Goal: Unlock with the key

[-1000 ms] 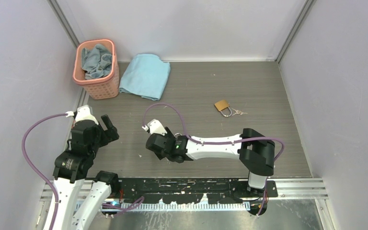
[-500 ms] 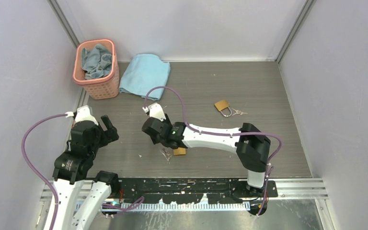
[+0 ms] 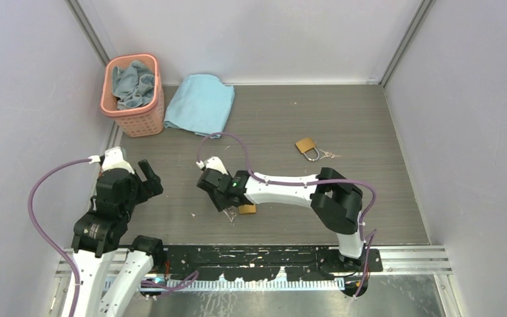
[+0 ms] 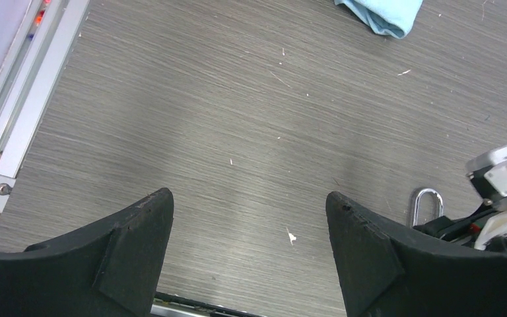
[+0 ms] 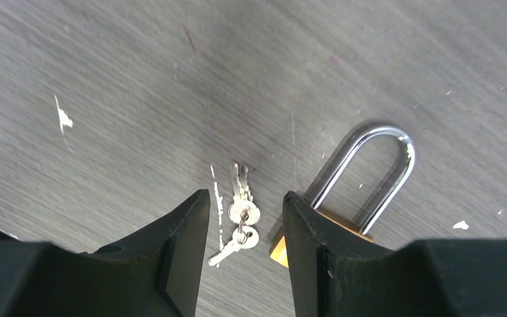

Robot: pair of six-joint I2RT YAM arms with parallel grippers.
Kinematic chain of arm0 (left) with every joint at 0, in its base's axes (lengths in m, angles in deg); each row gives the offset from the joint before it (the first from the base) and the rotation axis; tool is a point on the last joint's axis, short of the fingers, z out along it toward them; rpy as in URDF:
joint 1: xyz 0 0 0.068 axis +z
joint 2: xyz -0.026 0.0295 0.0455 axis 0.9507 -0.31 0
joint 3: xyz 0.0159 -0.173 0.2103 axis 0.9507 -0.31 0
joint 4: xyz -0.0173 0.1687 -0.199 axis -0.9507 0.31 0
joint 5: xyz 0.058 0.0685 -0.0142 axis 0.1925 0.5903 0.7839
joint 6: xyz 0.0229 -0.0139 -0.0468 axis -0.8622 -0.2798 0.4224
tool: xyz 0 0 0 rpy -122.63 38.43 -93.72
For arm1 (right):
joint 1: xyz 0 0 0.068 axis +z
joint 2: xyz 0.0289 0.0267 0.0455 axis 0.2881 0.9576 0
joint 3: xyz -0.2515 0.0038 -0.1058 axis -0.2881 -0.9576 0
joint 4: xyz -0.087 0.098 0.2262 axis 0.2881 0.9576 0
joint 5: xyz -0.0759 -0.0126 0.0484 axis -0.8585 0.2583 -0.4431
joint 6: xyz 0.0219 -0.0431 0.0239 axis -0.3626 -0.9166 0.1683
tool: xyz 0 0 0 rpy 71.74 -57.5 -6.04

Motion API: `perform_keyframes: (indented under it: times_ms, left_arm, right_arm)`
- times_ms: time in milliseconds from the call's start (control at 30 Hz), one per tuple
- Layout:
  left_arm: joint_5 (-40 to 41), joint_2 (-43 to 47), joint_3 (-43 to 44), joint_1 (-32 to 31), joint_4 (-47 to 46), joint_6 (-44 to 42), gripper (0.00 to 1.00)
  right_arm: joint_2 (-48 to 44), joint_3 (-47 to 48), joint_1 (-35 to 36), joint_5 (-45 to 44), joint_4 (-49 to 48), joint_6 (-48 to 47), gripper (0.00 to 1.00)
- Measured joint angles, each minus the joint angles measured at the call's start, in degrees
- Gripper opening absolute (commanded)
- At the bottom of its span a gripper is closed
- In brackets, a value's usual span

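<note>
Right hand (image 5: 241, 198): fingers partly spread, straddling the keys (image 5: 241, 221) without pinching them. Keys: flat on the surface (image 4: 237, 99), just left of the padlock (image 3: 247, 209). Left hand (image 4: 247, 197): fingers spread wide, holding nothing, well left of the padlock.

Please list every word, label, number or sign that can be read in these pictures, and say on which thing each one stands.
No text can be read in any view.
Left arm: a small pale mark on a black link, too small to read.
Near padlock: no lettering shows on the visible part.
Far padlock: too small to tell.
Keys: no legible stamp; too small and blurred.
</note>
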Motion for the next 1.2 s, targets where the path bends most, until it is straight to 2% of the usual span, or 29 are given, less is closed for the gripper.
perform_keyframes:
  times_ms: [300,567,767,1067,1200]
  left_arm:
    - [-0.04,0.13,-0.07,0.0,-0.04,0.0,0.85]
    - [-0.04,0.48,-0.11,0.0,-0.07,0.0,0.85]
    - [-0.22,0.48,-0.11,0.0,-0.07,0.0,0.85]
    - [-0.39,0.48,-0.11,0.0,-0.07,0.0,0.85]
    - [-0.39,0.48,-0.11,0.0,-0.07,0.0,0.85]
  right_arm:
    - [1.29,-1.66,0.87,4.55,1.81,-1.44,0.48]
    - [4.37,-1.57,1.62,4.55,2.71,-1.92,0.48]
    - [4.66,-1.25,1.66,4.35,2.56,-2.34,0.44]
    - [4.74,-1.4,1.7,4.07,2.03,-1.88,0.44]
    - [4.66,-2.1,0.63,4.7,0.04,-0.63,0.4]
